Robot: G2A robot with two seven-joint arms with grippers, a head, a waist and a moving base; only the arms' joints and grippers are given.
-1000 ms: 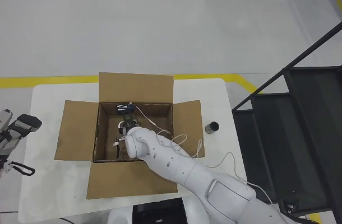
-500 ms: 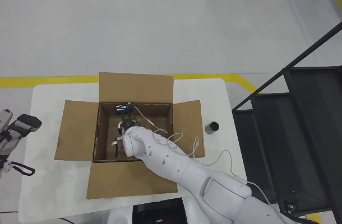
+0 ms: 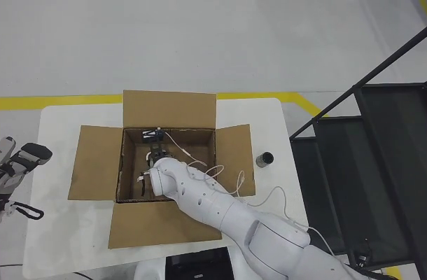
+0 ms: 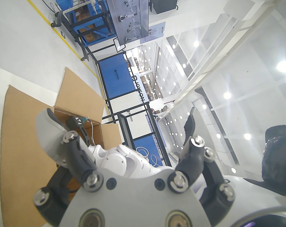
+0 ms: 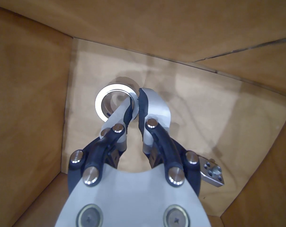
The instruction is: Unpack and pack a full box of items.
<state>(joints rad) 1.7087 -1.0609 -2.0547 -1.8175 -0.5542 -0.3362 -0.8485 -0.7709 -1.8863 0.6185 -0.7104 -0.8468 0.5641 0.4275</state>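
An open cardboard box point(image 3: 94, 162) sits in the middle of the white table point(image 3: 66, 231). My right arm point(image 3: 175, 183) goes down into it. On the box floor point(image 5: 204, 109) lies a metal ring point(image 5: 102, 100), and my right gripper point(image 5: 134, 109) is shut on its rim, one finger inside the ring and one outside. A small metal block with holes point(image 5: 211, 171) lies on the floor beside the gripper. My left gripper point(image 3: 10, 171) stays at the table's left edge, away from the box. Its fingers point(image 4: 50, 124) stand wide apart with nothing between them.
A dark cylindrical can point(image 3: 265, 160) stands on the table just right of the box's right flap. All the box flaps are folded outward. Black metal stairs point(image 3: 381, 154) rise to the right of the table. A yellow floor line point(image 3: 52, 102) runs behind it.
My right arm has shifted slightly left over the box. The left gripper has not moved.
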